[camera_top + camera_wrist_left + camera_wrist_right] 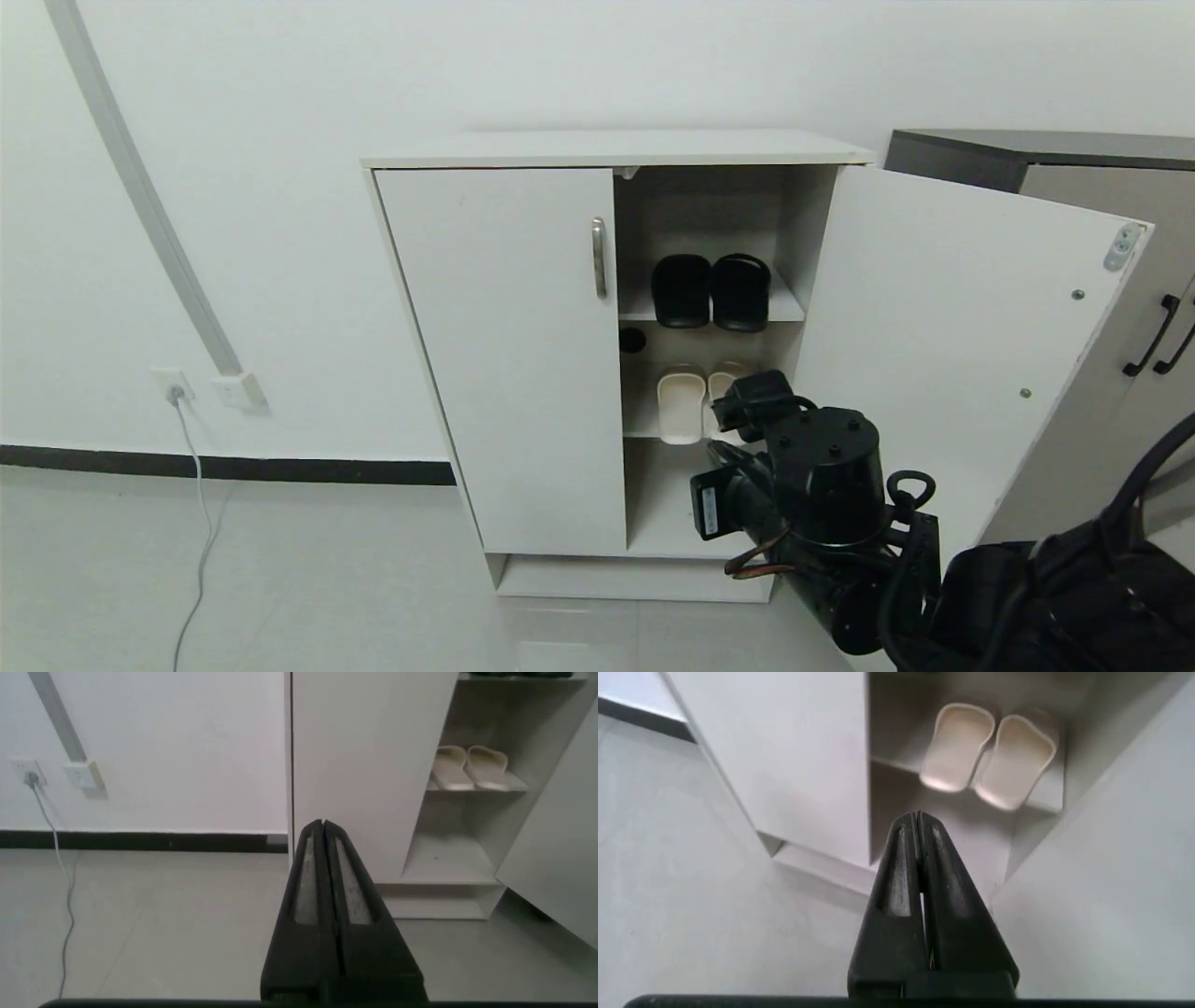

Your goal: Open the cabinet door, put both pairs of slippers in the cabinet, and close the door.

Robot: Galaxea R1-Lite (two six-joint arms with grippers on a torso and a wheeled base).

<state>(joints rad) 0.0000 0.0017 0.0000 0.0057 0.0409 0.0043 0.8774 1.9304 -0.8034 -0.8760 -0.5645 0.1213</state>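
In the cabinet (607, 149), both pairs sit on shelves: black slippers (711, 291) on the upper one, white slippers (681, 406) on the middle one just below. The right door (952, 317) hangs wide open, the left door (504, 355) is closed. My right gripper (920, 831) hovers in front of the opening, near the white pair, jaws pressed together on nothing. My left gripper (322, 831) hangs over the floor (280, 579), nearer and to the left, jaws together, empty too.

Matt white cabinet (504, 355) (brushed metal handle (598, 259)); glossy floor tiles (327, 579).
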